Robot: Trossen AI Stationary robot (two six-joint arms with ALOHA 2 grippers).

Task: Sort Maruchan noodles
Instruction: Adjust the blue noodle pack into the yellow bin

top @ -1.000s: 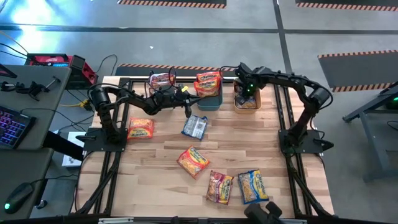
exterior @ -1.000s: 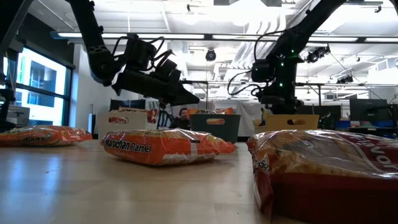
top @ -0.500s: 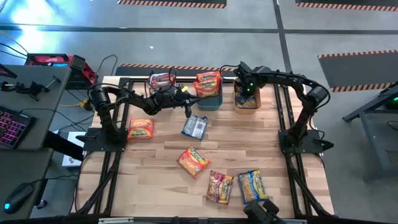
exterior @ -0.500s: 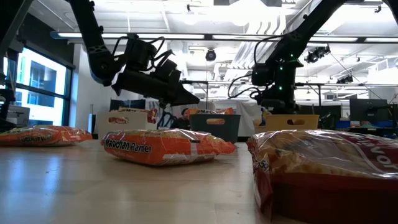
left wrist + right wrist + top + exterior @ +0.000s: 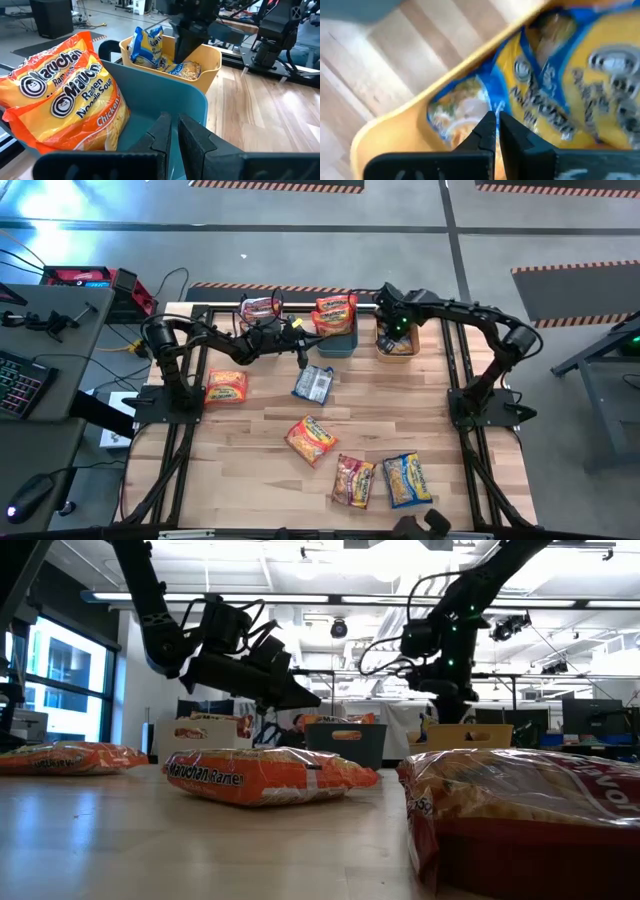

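Note:
Several Maruchan packets lie flat on the wooden table: an orange one [image 5: 226, 387], a blue one [image 5: 314, 383], another orange one [image 5: 310, 438], a pink-red one [image 5: 353, 480] and a blue-and-yellow one [image 5: 406, 478]. More packets sit in the bins along the far edge: pink-red in the white bin [image 5: 262, 308], orange in the teal bin [image 5: 337, 332] and blue-and-yellow in the orange bin [image 5: 398, 343]. My left gripper [image 5: 301, 352] hovers shut beside the teal bin [image 5: 165, 100], just beyond the blue packet. My right gripper [image 5: 391, 320] hangs shut above the orange bin's blue-and-yellow packets [image 5: 560, 100].
The three bins stand in a row at the table's far edge. The loose packets are spread over the table's middle and near right. Bare wood shows at the near left and along the right side. A desk with a keyboard [image 5: 20, 385] stands left of the table.
My right gripper has risen from inside the orange bin and now stands higher above it, shifted slightly toward the table's left. My left arm and the packets have kept still.

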